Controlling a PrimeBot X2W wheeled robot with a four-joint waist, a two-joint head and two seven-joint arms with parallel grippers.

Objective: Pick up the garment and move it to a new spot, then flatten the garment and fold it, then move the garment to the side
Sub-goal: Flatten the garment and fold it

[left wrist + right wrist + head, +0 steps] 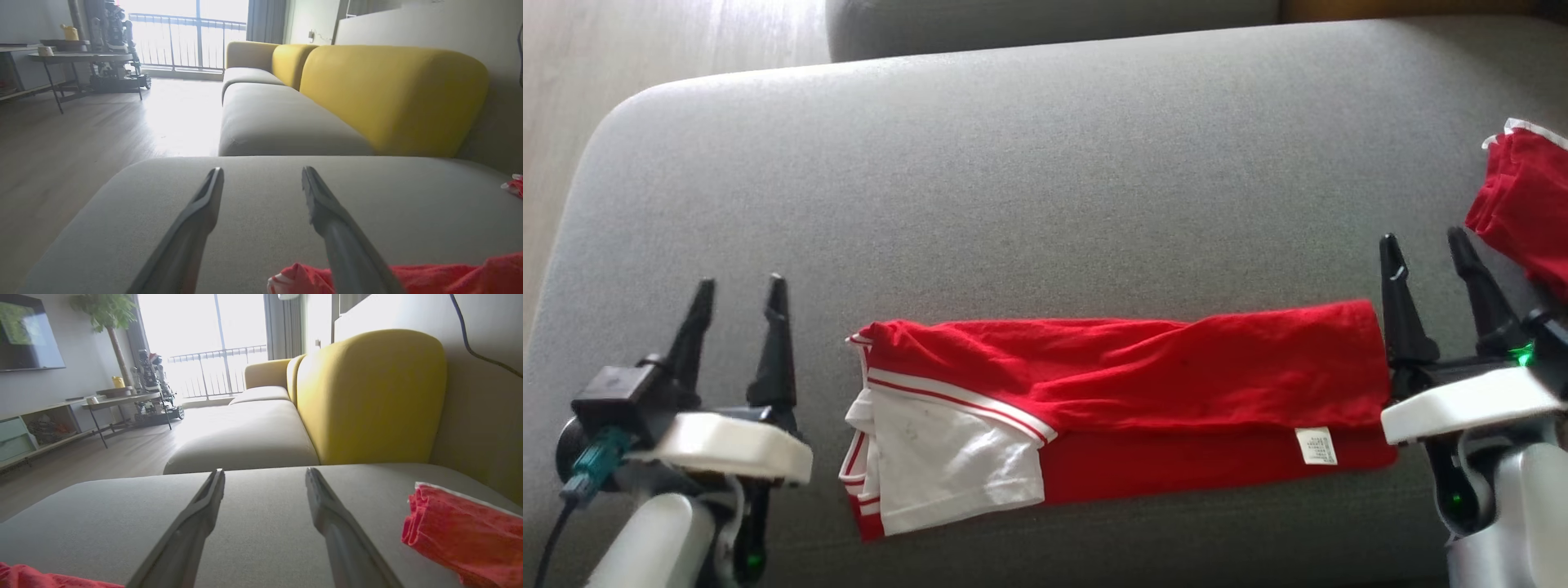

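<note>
So where is this at? I'd say somewhere past the middle. The garment [1143, 367] is lying on the grey sofa seat [1045, 163], near the front edge, stretched out left to right as a long red band. It looks doubled over lengthwise: an upper layer sits on top of a lower one, and a little white tag [1316, 446] shows on the lower strip near the right end. At the left end a white panel with red-and-white trim [947, 465] pokes out from under the fold. So picking it up, putting it down in a spot and flattening it all look done to me, and at least one fold is in.

The left fingers [773, 343] are spread apart and empty, sitting off the garment's left end with a clear bit of grey seat between. The right fingers [1398, 302] are spread apart and empty too, right up against the garment's right end. I can't tell if they're actually touching the cloth.

What's left, my guess: the band is too long to call finished, so probably one or two more folds end to end, maybe tidying that rumpled top layer. After that comes the move to the side. There's another folded red piece [1523, 204] off to the right on the same seat.
</note>
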